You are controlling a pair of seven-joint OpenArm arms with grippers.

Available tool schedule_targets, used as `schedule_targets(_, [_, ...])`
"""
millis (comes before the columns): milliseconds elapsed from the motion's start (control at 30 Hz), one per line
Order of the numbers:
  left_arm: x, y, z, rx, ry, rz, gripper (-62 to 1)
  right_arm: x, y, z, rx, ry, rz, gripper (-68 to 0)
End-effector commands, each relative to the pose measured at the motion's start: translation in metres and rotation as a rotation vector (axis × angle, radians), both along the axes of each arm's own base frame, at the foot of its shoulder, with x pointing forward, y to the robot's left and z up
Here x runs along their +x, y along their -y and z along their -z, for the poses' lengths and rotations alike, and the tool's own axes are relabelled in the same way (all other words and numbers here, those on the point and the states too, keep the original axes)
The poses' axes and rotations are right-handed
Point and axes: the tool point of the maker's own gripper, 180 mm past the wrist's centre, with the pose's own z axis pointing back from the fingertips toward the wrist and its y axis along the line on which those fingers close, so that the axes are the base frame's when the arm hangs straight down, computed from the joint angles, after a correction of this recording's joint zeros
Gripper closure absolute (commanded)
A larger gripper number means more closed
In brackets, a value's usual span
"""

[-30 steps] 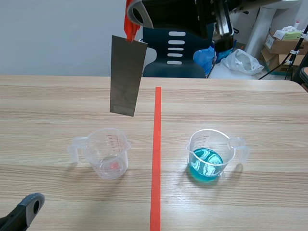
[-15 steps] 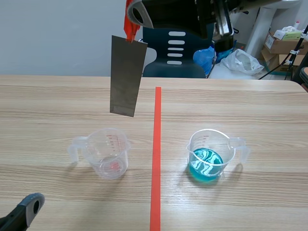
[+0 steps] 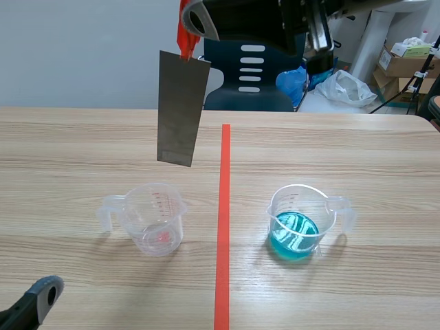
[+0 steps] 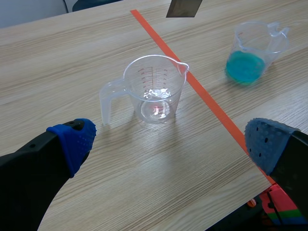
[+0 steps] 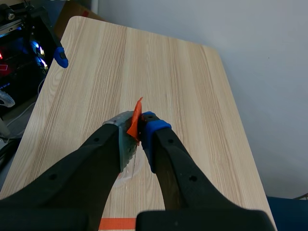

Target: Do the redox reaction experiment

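The metal plate [image 3: 181, 108] hangs nearly upright in the air, left of the orange line [image 3: 223, 206] and beyond the empty clear cup [image 3: 157, 218]. The right arm's fingers [image 5: 155, 132] pinch its orange-taped top edge. The cup of blue liquid [image 3: 300, 221] stands on the bench [image 3: 357, 158] right of the line. The left arm's fingers [image 4: 72, 139] are spread wide, low before the empty cup.

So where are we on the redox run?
Done: the metal sheet is off the table, shut in the right pincer by its orange tab. In hand: it hangs above the clear cup side of the tape. Left: likely dipping it into the cup of blue liquid, not yet touched. The left pincer sits open, low.
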Motion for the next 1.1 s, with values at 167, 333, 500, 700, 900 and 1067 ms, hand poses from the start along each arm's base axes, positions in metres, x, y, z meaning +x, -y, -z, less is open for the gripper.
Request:
schedule_targets(167, [0.004, 0.003, -0.009, -0.018, 0.033, 0.001, -62.3, -0.002, -0.002, -0.013, 0.028, 0.025, -0.021, -1.0])
schedule_targets(333, [0.004, 0.003, -0.009, -0.018, 0.033, 0.001, -62.3, -0.002, -0.002, -0.013, 0.028, 0.025, -0.021, -1.0])
schedule_targets(500, [0.004, 0.003, -0.009, -0.018, 0.033, 0.001, -62.3, -0.002, -0.002, -0.013, 0.027, 0.025, -0.021, -1.0])
schedule_targets(700, [0.004, 0.003, -0.009, -0.018, 0.033, 0.001, -62.3, -0.002, -0.002, -0.013, 0.027, 0.025, -0.021, -1.0])
schedule_targets(900, [0.004, 0.003, -0.009, -0.018, 0.033, 0.001, -62.3, 0.0, 0.005, -0.011, 0.01, 0.022, -0.004, -1.0])
schedule_targets(1067, [0.004, 0.003, -0.009, -0.018, 0.033, 0.001, -62.3, 0.005, 0.022, -0.01, -0.004, 0.009, 0.034, -1.0])
